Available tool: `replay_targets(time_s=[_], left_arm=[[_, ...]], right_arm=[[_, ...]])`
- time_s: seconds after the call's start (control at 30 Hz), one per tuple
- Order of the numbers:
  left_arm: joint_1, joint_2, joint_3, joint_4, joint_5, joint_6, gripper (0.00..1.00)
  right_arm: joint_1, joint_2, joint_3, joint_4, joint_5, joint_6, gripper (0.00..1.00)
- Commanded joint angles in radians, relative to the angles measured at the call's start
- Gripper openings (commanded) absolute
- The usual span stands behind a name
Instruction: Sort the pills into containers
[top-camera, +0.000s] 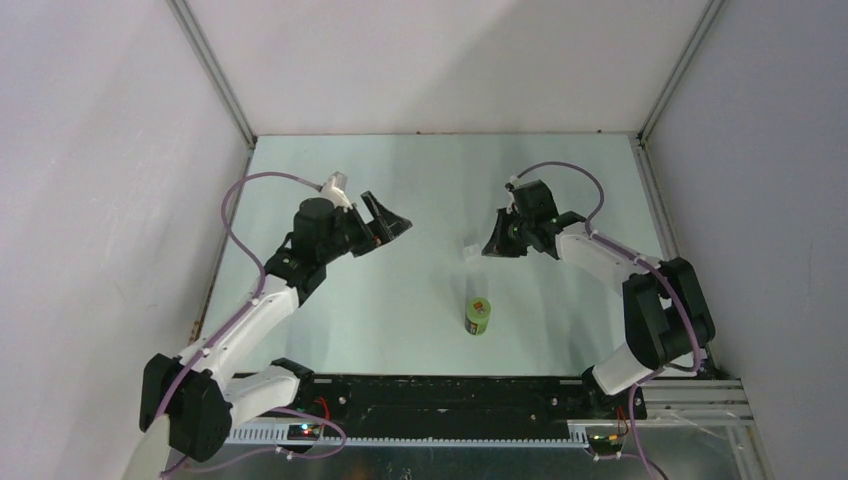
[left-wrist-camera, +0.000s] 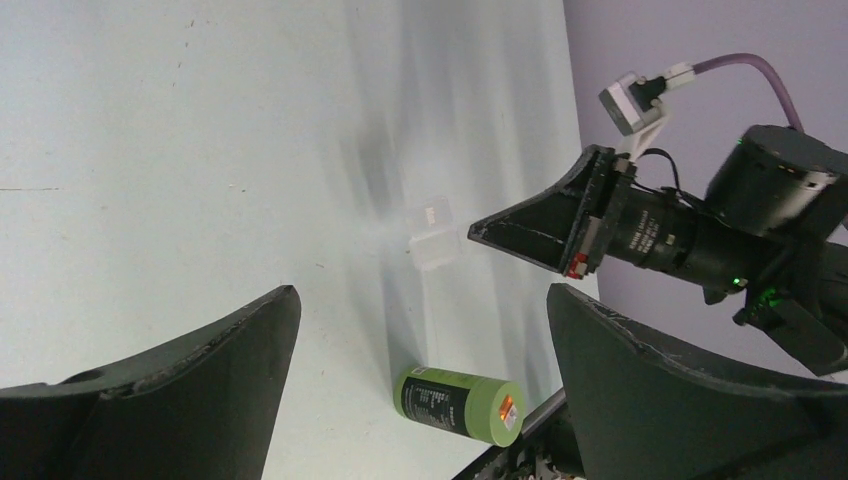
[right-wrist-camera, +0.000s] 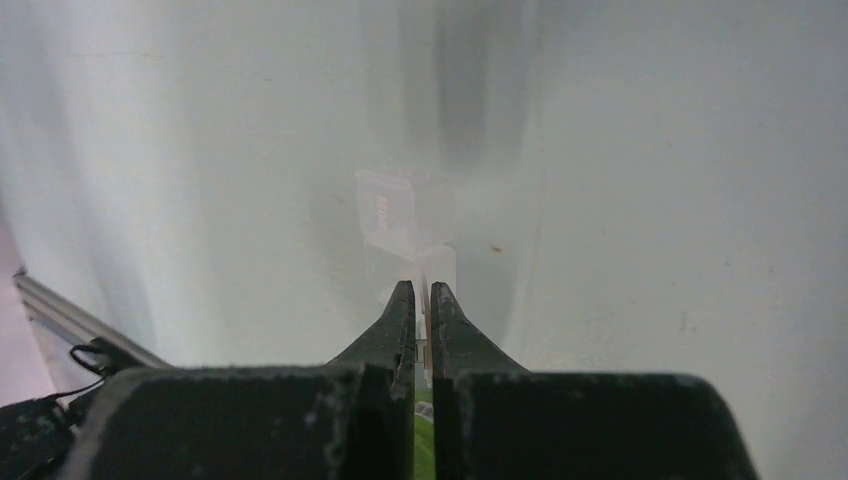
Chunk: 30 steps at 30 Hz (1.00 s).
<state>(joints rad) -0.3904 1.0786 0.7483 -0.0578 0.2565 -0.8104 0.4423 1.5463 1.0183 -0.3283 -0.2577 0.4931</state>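
Observation:
The clear two-compartment container (top-camera: 469, 249) stands on the table at centre; it also shows in the left wrist view (left-wrist-camera: 433, 243) and the right wrist view (right-wrist-camera: 405, 225). My right gripper (top-camera: 489, 246) is at its right side, the jaws shut on a thin clear edge of it (right-wrist-camera: 421, 288). One tiny orange speck (right-wrist-camera: 495, 248), perhaps a pill, lies on the table just beside the container. No other pills show. My left gripper (top-camera: 392, 222) is open and empty, up off the table to the container's left (left-wrist-camera: 422, 292).
A green cylindrical bottle (top-camera: 478, 316) with a red-orange label stands nearer the arm bases, in front of the container; it also shows in the left wrist view (left-wrist-camera: 460, 402). Grey walls enclose the pale table (top-camera: 420, 180) on three sides.

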Motion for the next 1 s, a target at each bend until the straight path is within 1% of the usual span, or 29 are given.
replay_targets(time_s=[0.0, 0.2, 0.27, 0.33, 0.37, 0.4, 0.43, 0.47, 0.5, 0.57, 0.67, 0.77, 0.9, 0.97], left_arm=[[0.001, -0.044, 0.007, 0.006, -0.008, 0.049, 0.99], [0.002, -0.061, -0.022, 0.010, -0.006, 0.050, 0.99], [0.002, -0.061, -0.023, 0.007, -0.004, 0.052, 0.99], [0.002, -0.059, -0.020, 0.002, -0.003, 0.055, 1.00], [0.002, -0.061, -0.018, -0.002, -0.007, 0.059, 0.99], [0.002, -0.063, -0.016, -0.004, -0.014, 0.063, 0.99], [0.002, -0.067, -0.012, -0.011, -0.017, 0.070, 0.99], [0.002, -0.070, -0.011, -0.013, -0.025, 0.076, 0.99], [0.002, -0.075, -0.008, -0.021, -0.030, 0.088, 0.99], [0.002, -0.081, 0.000, -0.033, -0.041, 0.109, 1.00], [0.002, -0.094, 0.017, -0.058, -0.064, 0.153, 0.99], [0.002, -0.104, 0.030, -0.082, -0.088, 0.186, 0.99], [0.002, -0.118, 0.046, -0.107, -0.124, 0.231, 0.99], [0.001, -0.127, 0.046, -0.116, -0.148, 0.256, 0.99]], right_arm=[[-0.010, 0.058, -0.023, 0.021, 0.047, -0.034, 0.01], [-0.018, 0.138, -0.026, 0.096, 0.007, -0.032, 0.01], [-0.020, 0.148, -0.026, 0.115, 0.023, -0.030, 0.05], [-0.026, 0.151, -0.023, 0.120, 0.031, -0.036, 0.14], [-0.028, 0.150, -0.021, 0.108, 0.036, -0.040, 0.29], [-0.028, 0.138, -0.018, 0.100, 0.050, -0.048, 0.38], [-0.028, 0.127, -0.016, 0.079, 0.058, -0.052, 0.55], [-0.027, 0.103, -0.013, 0.069, 0.074, -0.060, 0.60], [-0.028, 0.088, -0.012, 0.047, 0.082, -0.062, 0.69], [-0.028, 0.024, 0.000, -0.005, 0.109, -0.069, 0.77], [-0.025, -0.039, 0.036, -0.093, 0.165, -0.065, 0.84], [-0.010, -0.113, 0.056, -0.194, 0.198, -0.055, 0.85], [0.061, -0.203, 0.064, -0.296, 0.272, -0.048, 0.85], [0.122, -0.239, 0.065, -0.338, 0.360, -0.040, 0.86]])
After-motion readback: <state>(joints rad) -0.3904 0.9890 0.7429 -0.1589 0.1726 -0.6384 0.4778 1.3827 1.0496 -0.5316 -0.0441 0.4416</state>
